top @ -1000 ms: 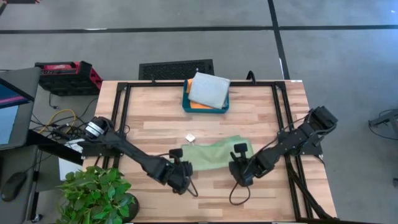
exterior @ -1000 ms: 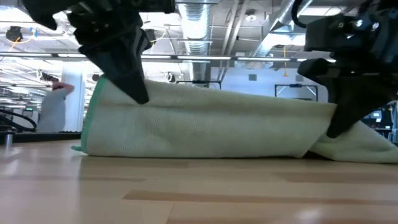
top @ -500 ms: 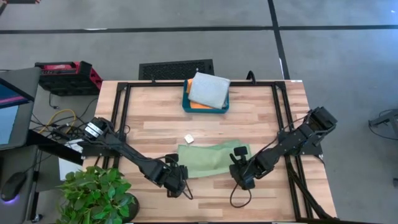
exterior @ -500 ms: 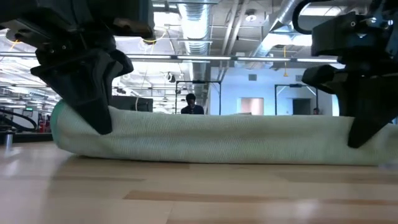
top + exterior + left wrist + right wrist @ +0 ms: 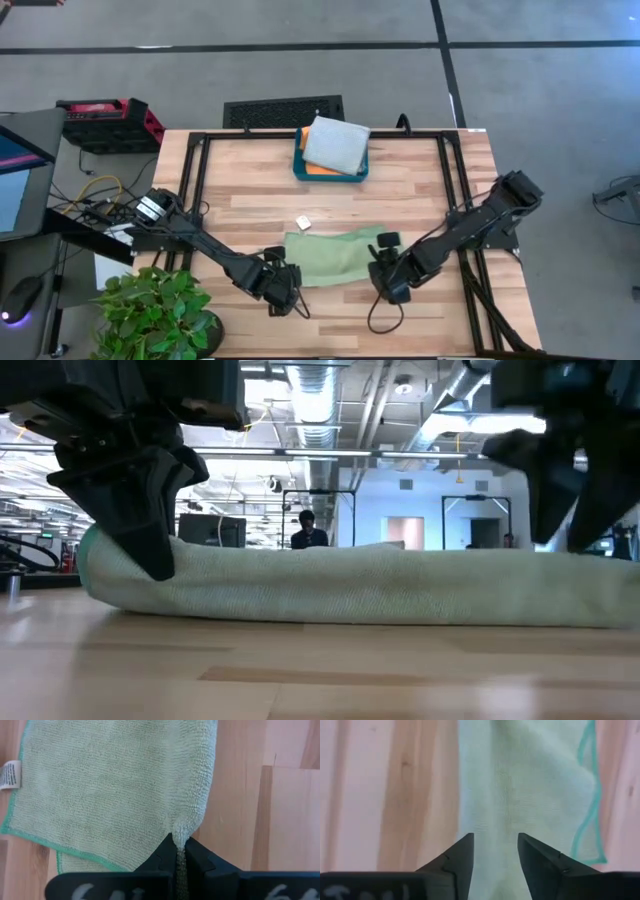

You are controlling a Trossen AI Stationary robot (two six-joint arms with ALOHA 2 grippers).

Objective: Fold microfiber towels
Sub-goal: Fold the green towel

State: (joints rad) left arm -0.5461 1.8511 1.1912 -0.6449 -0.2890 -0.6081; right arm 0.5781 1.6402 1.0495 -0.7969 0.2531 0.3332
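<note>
The near middle of the table is taken by the light green towel, which lies flat and folded. The left gripper blocks its left end and pinches its corner; the right gripper stands over its right end with the fingers apart. At the far edge the teal tray with a grey towel is in the way. Between tray and green towel the wood is bare except for a small white tag.
</note>
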